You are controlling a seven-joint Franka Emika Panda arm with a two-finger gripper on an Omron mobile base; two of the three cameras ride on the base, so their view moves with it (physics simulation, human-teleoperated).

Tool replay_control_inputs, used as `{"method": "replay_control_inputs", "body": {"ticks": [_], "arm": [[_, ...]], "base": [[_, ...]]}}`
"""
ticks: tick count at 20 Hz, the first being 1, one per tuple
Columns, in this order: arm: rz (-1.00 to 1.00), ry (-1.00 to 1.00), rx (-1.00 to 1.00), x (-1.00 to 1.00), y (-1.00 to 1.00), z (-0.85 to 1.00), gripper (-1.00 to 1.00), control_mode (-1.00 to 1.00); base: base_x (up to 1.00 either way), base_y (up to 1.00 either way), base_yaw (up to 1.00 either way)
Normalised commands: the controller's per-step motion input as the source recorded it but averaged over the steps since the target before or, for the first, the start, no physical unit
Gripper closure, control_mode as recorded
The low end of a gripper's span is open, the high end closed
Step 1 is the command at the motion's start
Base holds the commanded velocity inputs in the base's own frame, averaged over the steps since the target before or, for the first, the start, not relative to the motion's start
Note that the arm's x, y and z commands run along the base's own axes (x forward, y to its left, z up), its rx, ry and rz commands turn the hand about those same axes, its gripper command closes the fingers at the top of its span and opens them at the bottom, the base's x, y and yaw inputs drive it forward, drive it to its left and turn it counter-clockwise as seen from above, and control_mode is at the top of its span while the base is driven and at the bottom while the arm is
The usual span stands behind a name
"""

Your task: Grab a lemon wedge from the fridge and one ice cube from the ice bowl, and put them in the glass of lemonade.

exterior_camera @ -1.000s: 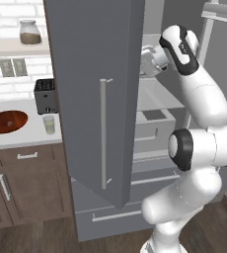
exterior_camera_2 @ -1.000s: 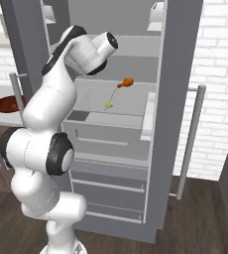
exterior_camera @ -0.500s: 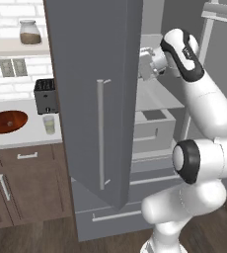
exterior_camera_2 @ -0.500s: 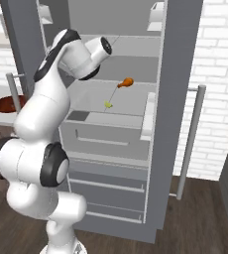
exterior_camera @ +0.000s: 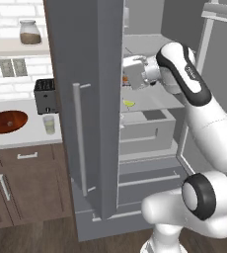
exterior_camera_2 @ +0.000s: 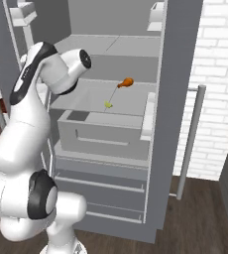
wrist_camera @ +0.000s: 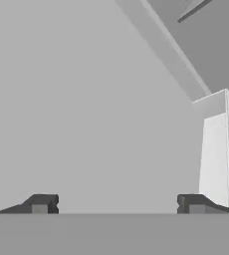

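At the centre of the left base view, the fridge is standing with its 2 doors swung open, and the near door is occupying the middle of the frame with its long silver handle running vertically. Right of that door edge, the lemon wedge is lying on a pale interior shelf, just above the grey crisper drawer. The right base view is showing the same wedge near the frame centre, with an orange-brown drumstick sitting up and to the right of it, apart from it.

The gripper is pushing the near door wider open from its inner side in the upper centre of the left base view, above the wedge and not touching it. The hand view is showing its 2 dark fingertips standing wide apart at the bottom corners, with nothing between them and only plain grey fridge surfaces ahead.

At the left edge of the left base view, the ice bowl is resting on the white counter. The glass of lemonade is standing right of the bowl, in front of a dark toaster. The ice cube is probably too small to resolve in the bowl.
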Motion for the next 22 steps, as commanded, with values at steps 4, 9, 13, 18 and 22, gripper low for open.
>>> {"method": "replay_control_inputs", "body": {"ticks": [4, 9, 13, 18, 22], "arm": [[0.0, -0.01, 0.0, -0.14, 1.0, 0.0, -1.0, -1.0], [0.0, 0.04, -0.01, 0.0, 1.0, 0.0, -1.0, -1.0], [0.0, 0.08, -0.03, 0.0, 0.99, 0.0, -1.0, -1.0], [-0.01, 0.16, -0.08, 0.01, 0.57, 0.0, -1.0, -1.0], [-0.04, 0.04, -0.05, -0.22, -0.46, -0.02, -1.0, -1.0]], "base": [[0.0, 0.0, 0.0], [0.0, 0.0, 0.0], [0.0, 0.0, 0.0], [0.0, 0.0, 0.0], [0.0, 0.0, 0.0]]}}
